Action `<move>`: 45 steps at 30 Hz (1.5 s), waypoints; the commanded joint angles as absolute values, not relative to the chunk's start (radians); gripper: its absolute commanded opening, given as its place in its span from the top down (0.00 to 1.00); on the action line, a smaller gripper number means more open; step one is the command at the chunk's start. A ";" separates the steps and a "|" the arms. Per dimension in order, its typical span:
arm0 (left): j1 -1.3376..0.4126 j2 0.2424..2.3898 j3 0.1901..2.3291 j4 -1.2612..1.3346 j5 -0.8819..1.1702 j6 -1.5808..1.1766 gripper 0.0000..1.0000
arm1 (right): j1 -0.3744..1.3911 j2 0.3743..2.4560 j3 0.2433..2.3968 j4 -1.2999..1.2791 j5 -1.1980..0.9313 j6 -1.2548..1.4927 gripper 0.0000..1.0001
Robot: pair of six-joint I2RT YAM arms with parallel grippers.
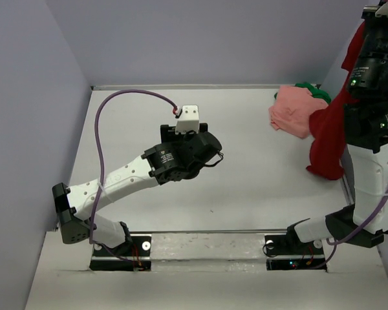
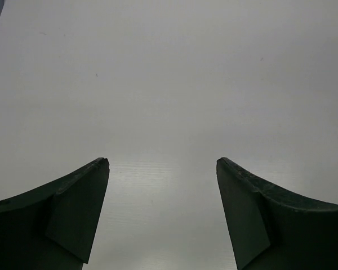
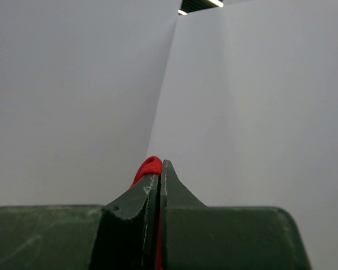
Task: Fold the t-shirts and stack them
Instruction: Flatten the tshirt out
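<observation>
One dark red t-shirt (image 1: 326,142) hangs bunched, long and limp.

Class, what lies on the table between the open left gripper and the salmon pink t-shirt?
Nothing: in the top view, only bare white table separates the left gripper from the salmon pink t-shirt.

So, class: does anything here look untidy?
Yes. The salmon pink cloth t-shirt lies crumpled far right, bunched against a green cloth t-shirt; the dark red cloth t-shirt dangles unfolded from the shut right gripper.
</observation>
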State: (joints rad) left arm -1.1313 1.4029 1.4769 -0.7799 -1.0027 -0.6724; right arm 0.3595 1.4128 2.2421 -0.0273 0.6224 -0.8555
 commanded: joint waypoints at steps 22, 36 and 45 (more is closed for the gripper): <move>-1.167 1.270 1.417 -0.867 -1.092 -0.818 0.12 | 0.904 1.962 2.504 -0.169 0.591 -0.810 0.28; -1.170 1.353 1.466 -0.825 -1.106 -0.793 0.11 | 0.698 1.620 2.022 -0.211 0.741 -0.628 0.09; -0.858 1.476 1.552 -0.747 -0.947 -0.612 0.85 | 0.683 1.470 1.713 -0.540 0.483 -0.080 1.00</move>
State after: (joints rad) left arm -0.9672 1.4258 1.4921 -0.8139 -0.9924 -0.7082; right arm 0.6678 1.4986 1.8149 -0.3393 0.6331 -0.3794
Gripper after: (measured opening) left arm 0.431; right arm 0.032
